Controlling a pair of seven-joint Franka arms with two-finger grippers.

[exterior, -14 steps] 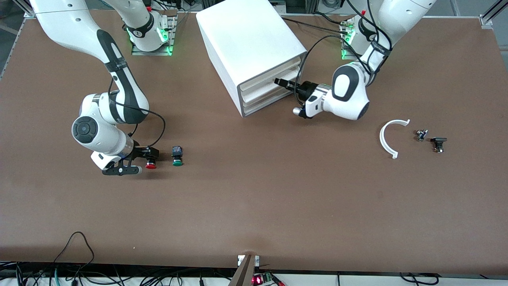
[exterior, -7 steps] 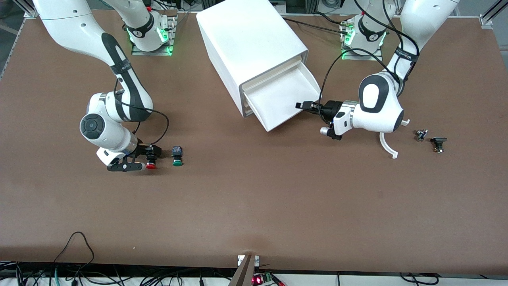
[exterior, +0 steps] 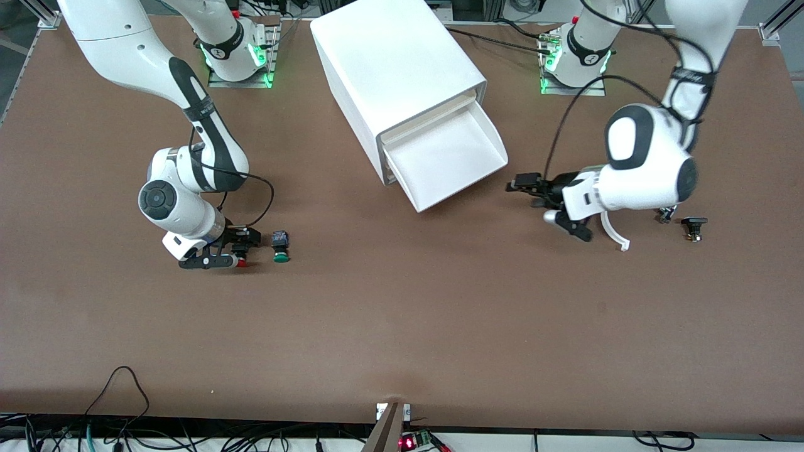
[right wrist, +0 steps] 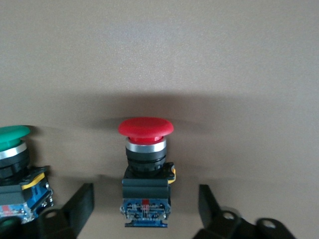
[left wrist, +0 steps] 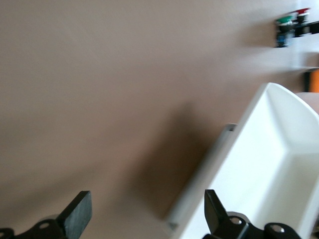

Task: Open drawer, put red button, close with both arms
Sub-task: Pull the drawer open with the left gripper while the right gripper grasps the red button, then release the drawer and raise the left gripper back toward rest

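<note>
Bright even light, left wrist view blurred

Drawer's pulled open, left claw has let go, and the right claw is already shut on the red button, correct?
Not quite. In the right wrist view the right claw is open, fingers either side of the red button without touching. The drawer is open and the left claw is off it.

Two push-buttons (one red (exterior: 239, 260), one green (exterior: 281, 246)), one cabinet (exterior: 392, 69), one curved white piece (exterior: 612, 226), two small parts (exterior: 693, 227).
</note>
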